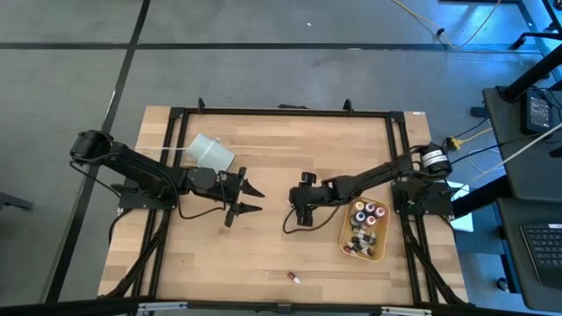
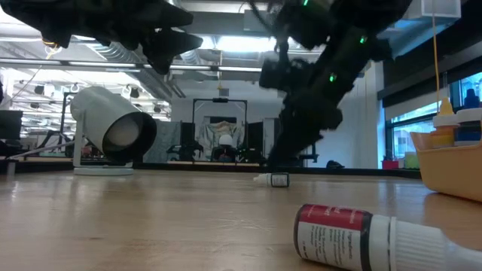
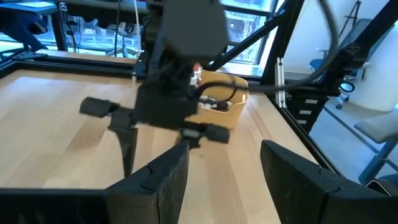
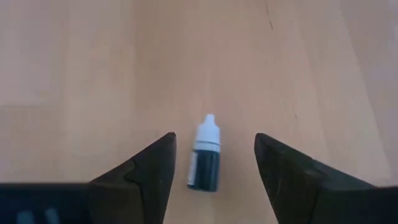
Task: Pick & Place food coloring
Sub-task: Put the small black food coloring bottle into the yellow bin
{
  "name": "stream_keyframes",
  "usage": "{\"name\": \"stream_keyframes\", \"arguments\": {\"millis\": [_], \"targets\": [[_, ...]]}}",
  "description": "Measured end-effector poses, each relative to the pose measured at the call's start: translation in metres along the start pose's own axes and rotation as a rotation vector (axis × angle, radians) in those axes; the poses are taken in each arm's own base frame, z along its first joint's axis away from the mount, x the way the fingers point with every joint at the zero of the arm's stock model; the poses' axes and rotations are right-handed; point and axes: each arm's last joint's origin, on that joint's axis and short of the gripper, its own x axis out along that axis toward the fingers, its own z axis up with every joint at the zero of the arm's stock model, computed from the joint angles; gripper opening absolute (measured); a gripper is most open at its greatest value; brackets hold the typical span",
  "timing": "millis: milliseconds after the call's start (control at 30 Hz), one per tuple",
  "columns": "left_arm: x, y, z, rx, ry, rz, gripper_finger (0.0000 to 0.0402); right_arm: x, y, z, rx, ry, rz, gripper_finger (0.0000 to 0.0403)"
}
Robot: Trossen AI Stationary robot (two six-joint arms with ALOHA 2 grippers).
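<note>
A dark food coloring bottle with a white cap lies on its side on the wooden table. In the low view the same bottle lies under the right arm. My right gripper slants down over it, open, with one finger on either side of the bottle and clear of it. A red food coloring bottle lies on its side near the table's front edge. Several more bottles stand in the tan tray. My left gripper hovers open at centre left, pointing toward the right arm.
A white lamp with a cylindrical head stands on its round base at the back left, behind my left arm. The tan tray stands at the right. Bare wood stretches along the front of the table, around the red bottle. A black frame edges the table.
</note>
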Motion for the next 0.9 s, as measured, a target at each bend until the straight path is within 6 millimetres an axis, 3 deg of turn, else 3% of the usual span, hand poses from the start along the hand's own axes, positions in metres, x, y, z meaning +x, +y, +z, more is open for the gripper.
{"name": "stream_keyframes", "arguments": {"millis": [333, 700, 800, 900], "targets": [[0.0, 0.0, -0.001, 0.002, 0.01, 0.002, 0.0192, 0.021, -0.003, -0.012, -0.023, 0.088, 0.08, 0.0171], [0.0, 0.0, -0.002, 0.003, 0.015, 0.007, 0.0194, 0.022, -0.003, -0.012, -0.054, 0.085, 0.077, 0.0068], [0.0, 0.0, -0.002, 0.003, 0.015, 0.007, 0.0192, 0.018, -0.003, -0.011, -0.074, 0.091, 0.074, 0.0067], [0.0, 0.0, -0.002, 0.003, 0.015, 0.007, 0.0192, -0.002, 0.001, 0.001, -0.073, 0.09, 0.081, 0.0074]]}}
